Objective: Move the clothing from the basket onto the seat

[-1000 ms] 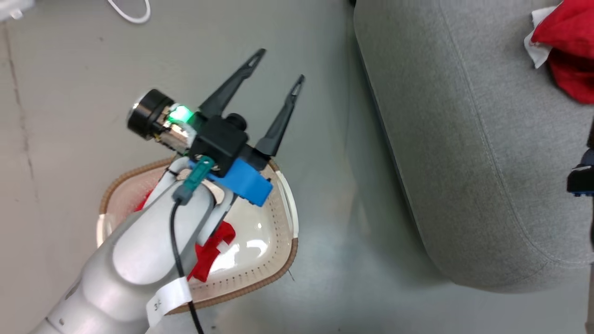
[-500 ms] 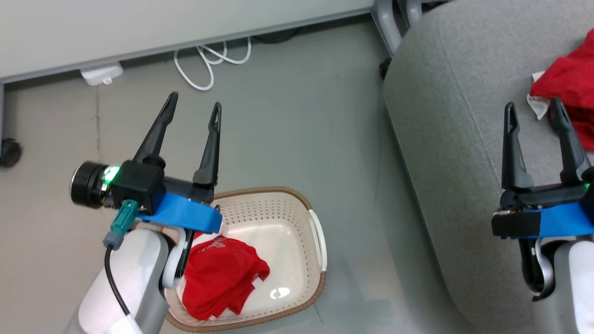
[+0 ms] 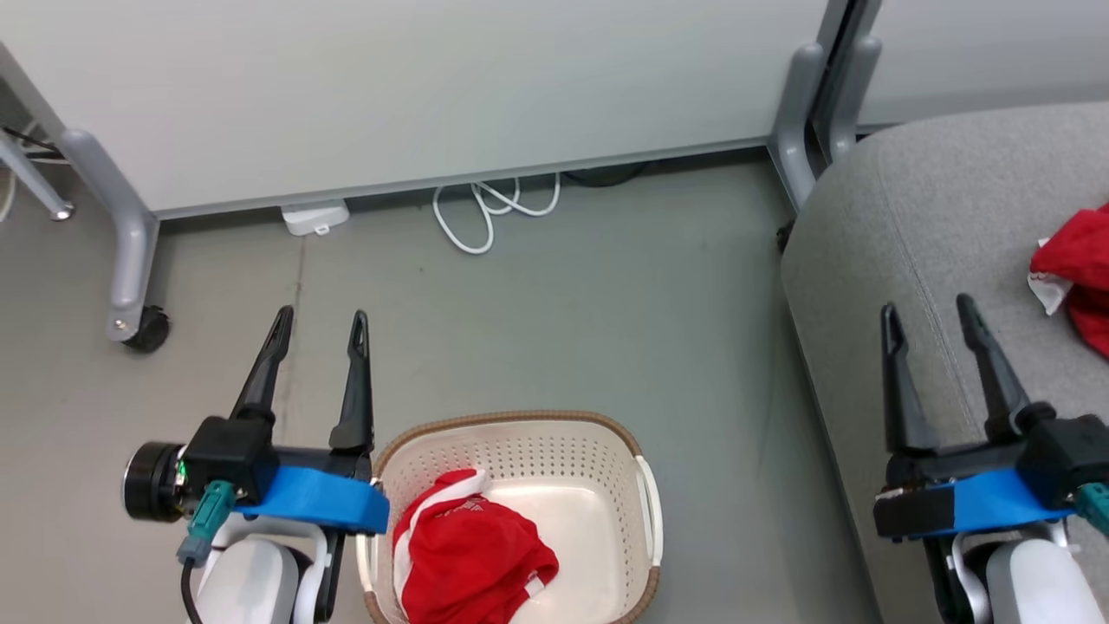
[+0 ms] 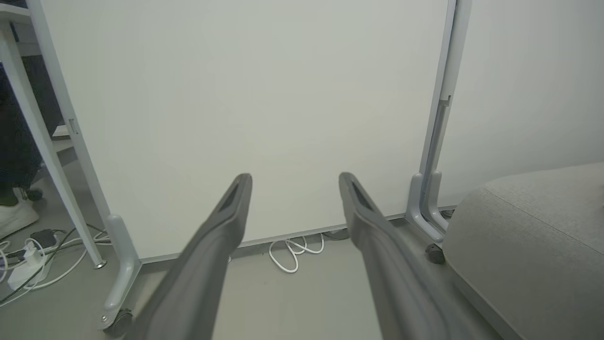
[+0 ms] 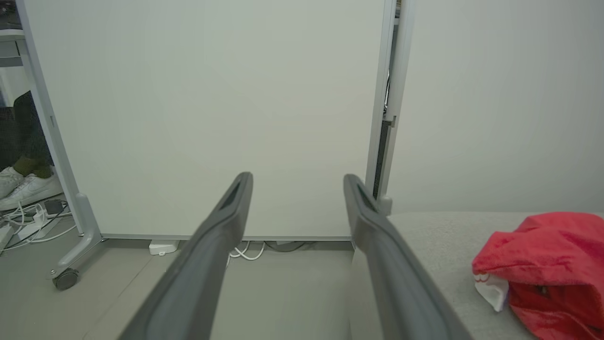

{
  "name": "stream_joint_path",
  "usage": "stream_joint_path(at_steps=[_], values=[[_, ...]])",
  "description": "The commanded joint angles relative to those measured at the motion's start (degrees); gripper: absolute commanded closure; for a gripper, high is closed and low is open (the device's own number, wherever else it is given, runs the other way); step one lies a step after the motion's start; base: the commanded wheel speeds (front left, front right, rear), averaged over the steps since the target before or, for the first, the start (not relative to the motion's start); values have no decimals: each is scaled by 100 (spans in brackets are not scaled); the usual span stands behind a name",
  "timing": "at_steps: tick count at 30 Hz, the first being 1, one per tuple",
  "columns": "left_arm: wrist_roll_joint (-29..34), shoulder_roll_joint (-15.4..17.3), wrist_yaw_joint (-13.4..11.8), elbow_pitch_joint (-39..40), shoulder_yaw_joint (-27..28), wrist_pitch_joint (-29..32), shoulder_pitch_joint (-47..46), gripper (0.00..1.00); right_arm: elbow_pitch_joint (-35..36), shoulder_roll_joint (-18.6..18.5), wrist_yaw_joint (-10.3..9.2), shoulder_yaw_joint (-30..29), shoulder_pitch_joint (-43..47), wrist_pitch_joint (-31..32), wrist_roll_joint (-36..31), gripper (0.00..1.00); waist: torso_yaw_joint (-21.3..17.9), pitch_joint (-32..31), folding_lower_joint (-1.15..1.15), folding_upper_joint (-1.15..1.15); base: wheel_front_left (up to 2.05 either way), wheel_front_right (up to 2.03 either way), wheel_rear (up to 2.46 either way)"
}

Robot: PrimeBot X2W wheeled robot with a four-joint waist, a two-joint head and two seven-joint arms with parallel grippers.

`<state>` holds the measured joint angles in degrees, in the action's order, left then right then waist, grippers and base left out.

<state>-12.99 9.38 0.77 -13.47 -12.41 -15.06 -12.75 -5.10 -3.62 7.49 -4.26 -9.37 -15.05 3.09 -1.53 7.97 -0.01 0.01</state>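
A cream perforated basket [image 3: 606,451] with a brown rim stands on the floor at the bottom middle of the head view. One red garment with white trim [image 3: 468,559] lies crumpled in its left half. A second red garment [image 3: 1079,269] [image 5: 552,264] rests on the grey seat [image 3: 910,225] [image 4: 528,231] [image 5: 434,245] at the right. My left gripper [image 3: 319,321] [image 4: 295,179] hangs open and empty left of the basket, above the floor. My right gripper [image 3: 929,309] [image 5: 297,178] is open and empty over the seat's front edge, left of the red garment there.
White partition panels [image 3: 416,87] on grey wheeled legs [image 3: 130,260] stand behind the floor area. A white cable [image 3: 485,212] and a power adapter [image 3: 314,217] lie at the panel's base. A person's white shoes [image 5: 21,186] show at the far left.
The head camera has swung up and back, so the panels came into view. Both arms drew back toward the bottom corners, and the left gripper no longer hangs over the basket.
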Motion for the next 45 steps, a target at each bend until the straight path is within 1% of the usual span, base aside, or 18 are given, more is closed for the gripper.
stream_joint_path(at_steps=[1, 9, 19, 35, 42, 45], values=[[43, -21, 24, 3, 72, -17, 74, 0, 13, 28, 1, 25, 107, -20, -3, 0, 93, -107, 1, -1, 0, 0, 0], [316, -245, 224, -33, 589, -16, 488, 0, -176, 67, 1, 93, 467, -20, 2, 0, 200, -311, 1, -1, 0, 0, 0], [577, -444, 424, -172, 832, -16, 685, 0, -438, 76, 1, 179, 780, -20, 47, 0, 262, -445, 1, -1, 0, 0, 0], [765, -560, 583, -267, 958, -16, 686, 0, -508, 77, 1, 146, 830, -20, 115, 0, 267, -449, 1, -1, 0, 0, 0], [876, -553, 625, -353, 862, -16, 465, 0, -491, 78, 1, 147, 704, -20, 87, 0, 224, -326, 1, -1, 0, 0, 0], [950, -488, 645, -464, 712, -17, 260, 0, -467, 78, 1, 185, 585, -20, 87, 0, 165, -197, 1, -1, 0, 0, 0]])
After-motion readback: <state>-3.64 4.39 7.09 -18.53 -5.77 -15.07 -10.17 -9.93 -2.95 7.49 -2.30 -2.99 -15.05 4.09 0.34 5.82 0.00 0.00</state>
